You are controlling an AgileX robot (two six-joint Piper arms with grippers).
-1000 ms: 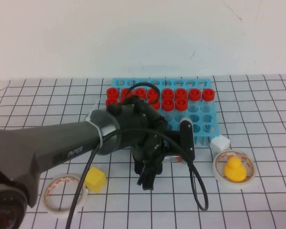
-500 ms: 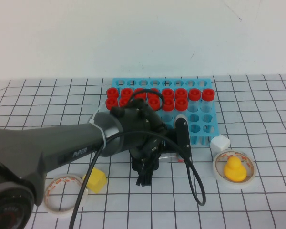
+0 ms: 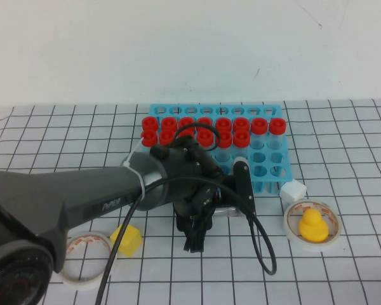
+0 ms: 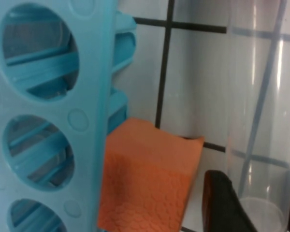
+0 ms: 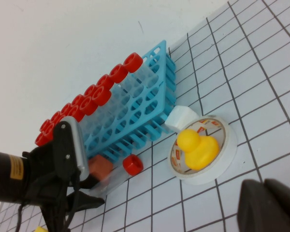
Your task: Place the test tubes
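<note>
Shifting left hand (image 3: 193, 241) at tube (image 4: 261, 121), right hand (image 5: 268, 205) closed aside

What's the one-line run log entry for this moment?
left hand: low at the test tube lying in front of the blue rack | right hand: shut, raised off to the right

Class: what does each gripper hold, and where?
Left gripper, at the clear bottom end of the lying test tube beside the rack: cannot be told. Right gripper, off to the right: shut, holding nothing.
</note>
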